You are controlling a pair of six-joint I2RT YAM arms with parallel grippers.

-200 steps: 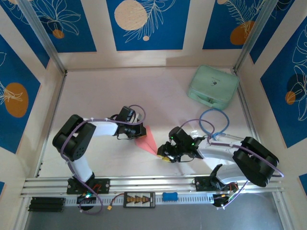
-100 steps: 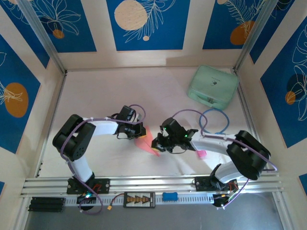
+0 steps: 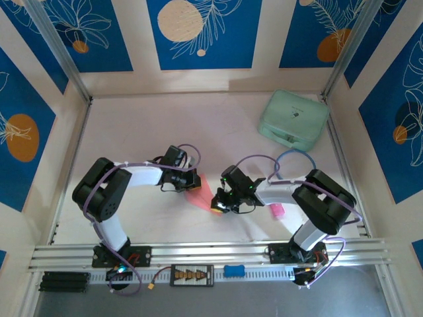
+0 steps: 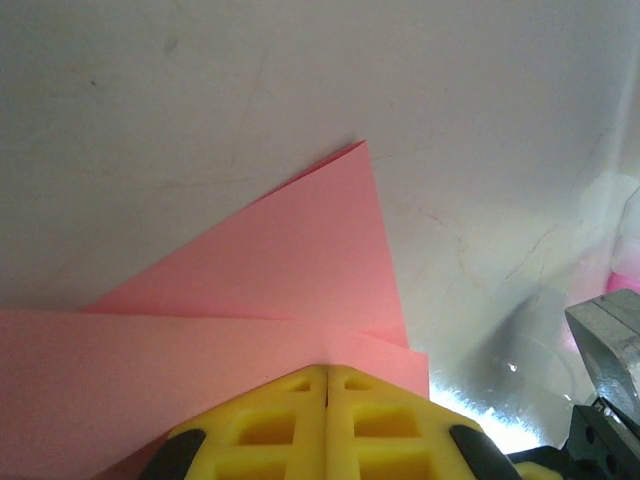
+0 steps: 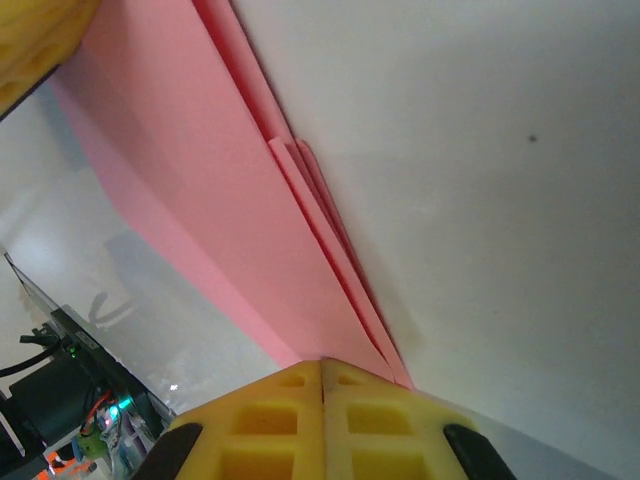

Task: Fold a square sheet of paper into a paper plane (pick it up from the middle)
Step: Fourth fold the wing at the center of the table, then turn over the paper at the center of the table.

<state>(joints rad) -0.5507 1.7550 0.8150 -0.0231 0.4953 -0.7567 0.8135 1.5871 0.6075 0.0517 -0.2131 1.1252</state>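
Note:
The salmon-pink sheet of paper (image 3: pixel 200 193) lies on the table between the two arms, folded into a narrow, pointed, layered paper plane shape. My left gripper (image 3: pixel 192 187) is shut, its yellow fingertips pressed down on the paper's wide end (image 4: pixel 280 260); the tips meet at the left gripper (image 4: pixel 327 368). My right gripper (image 3: pixel 217 203) is also shut. It rests on the paper's narrow near end, where stacked fold edges (image 5: pixel 300 200) run up to the right gripper (image 5: pixel 322 362). Nothing shows between either pair of fingers.
A small bright-pink stick (image 3: pixel 276 210) lies on the table under the right forearm. A mint-green case (image 3: pixel 293 119) sits at the back right, with a blue cable loop (image 3: pixel 295 162) in front of it. A left finger (image 5: pixel 35 50) shows yellow in the right wrist view's top corner.
The right arm moved slightly left at the paper's near end, and its jaws closed. The pink stick came into view behind it. The left arm stayed put.

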